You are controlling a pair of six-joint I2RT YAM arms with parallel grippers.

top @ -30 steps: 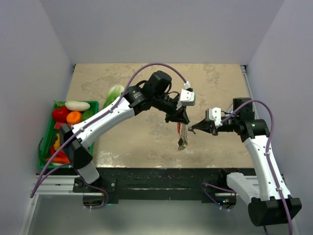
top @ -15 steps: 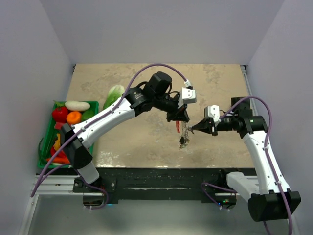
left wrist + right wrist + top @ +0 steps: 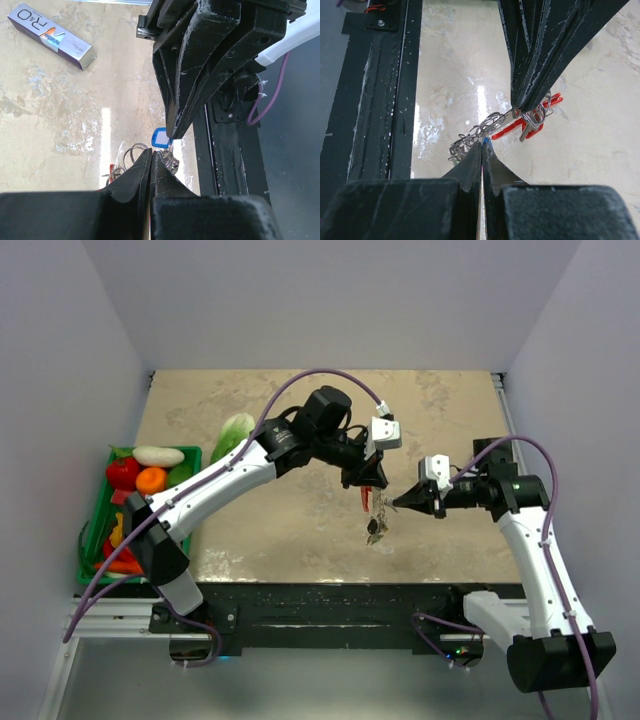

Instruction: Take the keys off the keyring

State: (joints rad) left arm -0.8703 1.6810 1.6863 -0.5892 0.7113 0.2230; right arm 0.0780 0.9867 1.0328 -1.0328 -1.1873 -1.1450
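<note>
My left gripper (image 3: 370,483) is shut on the keyring's silvery rings (image 3: 532,116) and holds the bunch above the table. It also shows in its own wrist view (image 3: 151,153). The red fob (image 3: 527,125) hangs just under those rings. A short chain (image 3: 480,132) runs from them toward my right gripper (image 3: 397,505), which is shut on a blue-tagged key (image 3: 160,137). In the right wrist view the right gripper (image 3: 482,146) has only a sliver of blue showing at its tip. The other keys (image 3: 374,530) dangle below the two grippers, too small to tell apart.
A green basket (image 3: 95,540) of toy vegetables stands at the left edge. A pale green vegetable (image 3: 235,432) lies beside it on the table. A purple box (image 3: 52,36) lies on the table. The black front rail (image 3: 320,605) runs close below the keys.
The right arm has shifted a little and its wrist has turned. Both grippers keep their grip and the bunch hangs in nearly the same place.
</note>
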